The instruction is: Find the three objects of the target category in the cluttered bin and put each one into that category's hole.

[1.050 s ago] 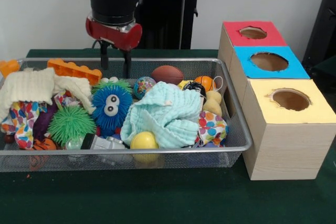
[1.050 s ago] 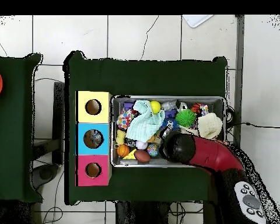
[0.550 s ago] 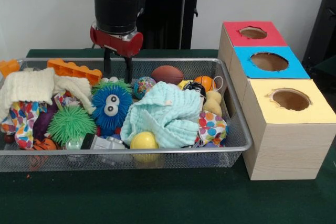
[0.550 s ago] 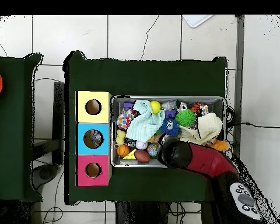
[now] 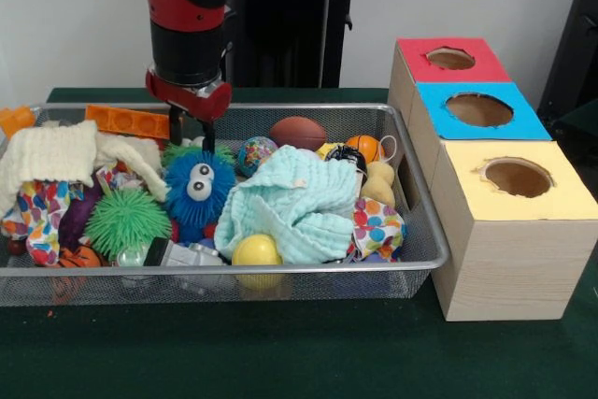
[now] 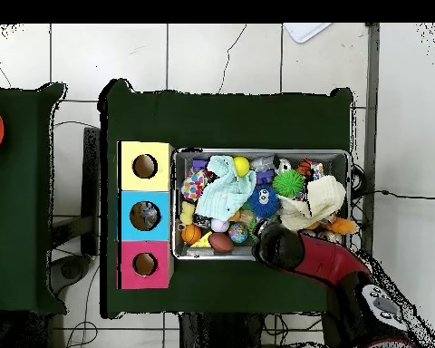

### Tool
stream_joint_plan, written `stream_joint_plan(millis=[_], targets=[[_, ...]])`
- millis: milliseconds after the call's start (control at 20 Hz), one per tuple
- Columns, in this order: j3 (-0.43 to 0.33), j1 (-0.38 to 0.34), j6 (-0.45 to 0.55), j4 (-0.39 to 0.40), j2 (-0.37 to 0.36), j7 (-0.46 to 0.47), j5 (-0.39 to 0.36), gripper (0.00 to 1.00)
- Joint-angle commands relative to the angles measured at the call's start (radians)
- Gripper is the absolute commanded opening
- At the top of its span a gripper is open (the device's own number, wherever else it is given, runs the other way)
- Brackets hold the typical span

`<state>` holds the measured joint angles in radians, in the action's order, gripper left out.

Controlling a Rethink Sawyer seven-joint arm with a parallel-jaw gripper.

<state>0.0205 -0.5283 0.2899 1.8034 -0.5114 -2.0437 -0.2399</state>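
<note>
A wire mesh bin (image 5: 411,184) holds a jumble of toys and cloths. My gripper (image 5: 192,135) hangs open over its back left part, fingertips just behind the blue fuzzy ball with eyes (image 5: 198,189), nothing between them. Nearby lie a green spiky ball (image 5: 126,220), a brown football (image 5: 297,133), a small orange basketball (image 5: 365,148), a speckled ball (image 5: 256,153) and a yellow ball (image 5: 256,250). Three boxes with round holes stand beside the bin: red (image 5: 448,58), blue (image 5: 478,109), yellow (image 5: 519,178). In the overhead view the arm's head (image 6: 277,246) hides the gripper.
A mint cloth (image 5: 294,203) covers the bin's middle. A cream cloth (image 5: 51,154) and an orange brick (image 5: 126,121) lie at the left, a polka-dot cloth (image 5: 377,226) at the right. The boxes (image 6: 145,216) stand in a row against the bin (image 6: 262,151).
The gripper has shifted left in the front view and dropped a little, still behind the blue fuzzy ball. The orange brick has tipped and the blue ball has turned a little.
</note>
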Motion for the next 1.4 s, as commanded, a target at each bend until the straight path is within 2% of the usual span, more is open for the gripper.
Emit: stream_joint_plan(millis=[50,400,450,700,1150,1300,1400], targets=[[-0.011,-0.012,-0.03,-0.063,0.083,-0.044,-0.042,1.0],[-0.02,-0.013,-0.048,-0.116,0.124,-0.035,-0.048,1.0],[-0.021,-0.013,-0.054,-0.121,0.127,-0.036,-0.049,0.0],[-0.034,-0.021,-0.06,-0.127,0.125,-0.034,-0.045,0.0],[-0.022,-0.003,0.008,-0.142,0.11,-0.034,-0.026,0.0],[-0.013,0.019,0.079,-0.122,0.047,-0.036,-0.006,0.0],[-0.004,0.038,0.147,-0.092,-0.027,-0.042,0.014,0.0]])
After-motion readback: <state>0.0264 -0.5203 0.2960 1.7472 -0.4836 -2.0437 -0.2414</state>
